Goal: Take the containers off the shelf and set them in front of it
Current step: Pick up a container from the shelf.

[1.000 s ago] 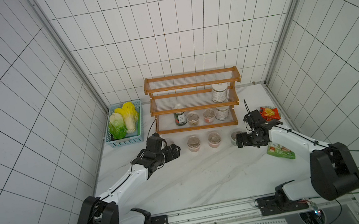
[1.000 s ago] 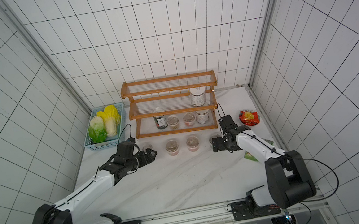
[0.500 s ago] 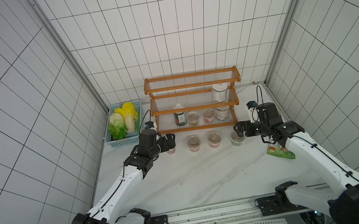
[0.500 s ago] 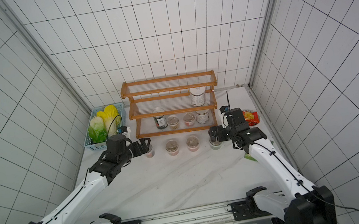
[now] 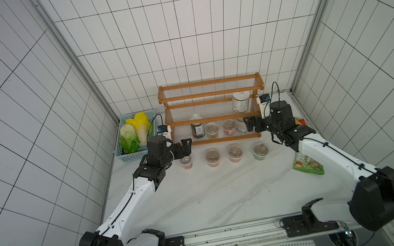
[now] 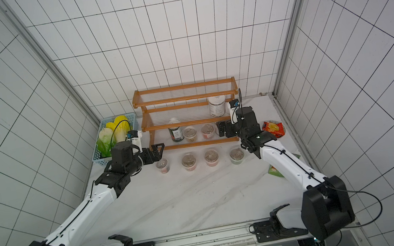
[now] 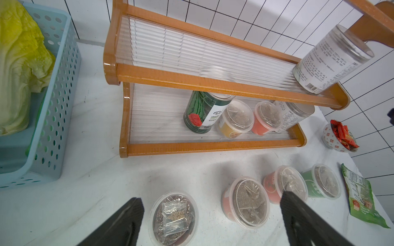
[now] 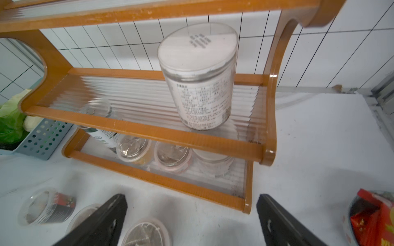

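You are facing the shelf with both claws spread wide and holding nothing. The right gripper is hovering in front of the middle tier's right end, pointing at the white-lidded jar standing upright there. This is putting the right arm nearer than the left gripper, which is hanging over a cup set in front. The right wrist view is showing that jar above another jar; in both top views the claw is partly covering the lower one.
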`<control>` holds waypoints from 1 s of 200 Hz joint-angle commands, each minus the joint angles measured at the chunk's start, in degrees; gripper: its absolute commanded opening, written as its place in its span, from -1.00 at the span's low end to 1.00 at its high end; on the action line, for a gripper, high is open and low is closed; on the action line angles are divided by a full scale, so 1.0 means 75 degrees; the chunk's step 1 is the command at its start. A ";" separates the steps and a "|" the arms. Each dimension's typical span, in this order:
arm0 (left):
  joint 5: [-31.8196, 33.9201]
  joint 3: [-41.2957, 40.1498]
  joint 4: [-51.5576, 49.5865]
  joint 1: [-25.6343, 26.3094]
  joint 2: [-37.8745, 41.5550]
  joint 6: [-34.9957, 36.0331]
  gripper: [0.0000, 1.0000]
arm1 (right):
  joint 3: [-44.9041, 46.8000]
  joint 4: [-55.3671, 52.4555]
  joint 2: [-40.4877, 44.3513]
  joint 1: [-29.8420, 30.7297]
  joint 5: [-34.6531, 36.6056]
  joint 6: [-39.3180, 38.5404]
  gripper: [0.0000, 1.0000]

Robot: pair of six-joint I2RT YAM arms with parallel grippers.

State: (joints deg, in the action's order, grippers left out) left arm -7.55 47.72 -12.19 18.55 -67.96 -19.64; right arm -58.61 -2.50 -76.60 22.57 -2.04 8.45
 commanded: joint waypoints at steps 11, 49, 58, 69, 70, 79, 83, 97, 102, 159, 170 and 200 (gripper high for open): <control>-0.0286 -0.0115 0.0125 -0.0209 0.0077 0.0018 0.97 | -0.0590 0.1338 -0.0725 -0.0218 -0.0073 -0.0439 0.98; -0.0432 -0.0117 0.0114 -0.0246 0.0012 0.0018 0.97 | -0.1085 0.2078 -0.1785 -0.0567 -0.0968 -0.0808 0.98; -0.0462 -0.0117 0.0113 -0.0258 0.0000 0.0028 0.97 | -0.1193 0.2174 -0.1969 -0.0580 -0.1022 -0.0926 0.98; -0.0493 -0.0114 0.0113 -0.0269 -0.0017 0.0037 0.97 | -0.1284 0.2286 -0.2160 -0.0584 -0.1091 -0.1066 0.98; -0.0493 -0.0116 0.0113 -0.0269 -0.0019 0.0039 0.97 | -0.1299 0.2300 -0.2179 -0.0584 -0.1095 -0.1073 0.98; -0.0511 -0.0116 0.0113 -0.0281 -0.0056 0.0045 0.97 | -0.1351 0.2484 -0.2324 -0.0590 -0.1214 -0.1130 0.98; -0.0522 -0.0103 0.0113 -0.0281 -0.0066 0.0044 0.97 | -0.1387 0.2573 -0.2400 -0.0596 -0.1257 -0.1162 0.98; -0.0597 -0.0084 0.0101 -0.0293 -0.0134 0.0052 0.97 | -0.1462 0.2904 -0.2645 -0.0601 -0.1341 -0.1256 0.98; -0.0610 -0.0085 0.0092 -0.0293 -0.0146 0.0058 0.97 | -0.1472 0.3038 -0.2713 -0.0601 -0.1366 -0.1332 0.98; -0.0680 -0.0067 0.0044 -0.0351 -0.0253 0.0111 0.97 | -0.2119 0.3585 -0.3577 -0.0715 -0.1435 -0.1317 0.98; -0.0726 -0.0048 0.0032 -0.0347 -0.0284 0.0120 0.97 | -0.2206 0.3732 -0.3698 -0.0726 -0.1516 -0.1333 0.98; -0.0762 -0.0043 0.0008 -0.0358 -0.0336 0.0144 0.97 | -0.2267 0.4106 -0.3844 -0.0752 -0.1991 -0.1285 0.97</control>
State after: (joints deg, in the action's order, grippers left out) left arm -12.32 47.42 -12.27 16.05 -70.06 -19.46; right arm -73.84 23.73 -104.62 17.56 -13.30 -0.89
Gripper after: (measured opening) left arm 0.984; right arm 0.994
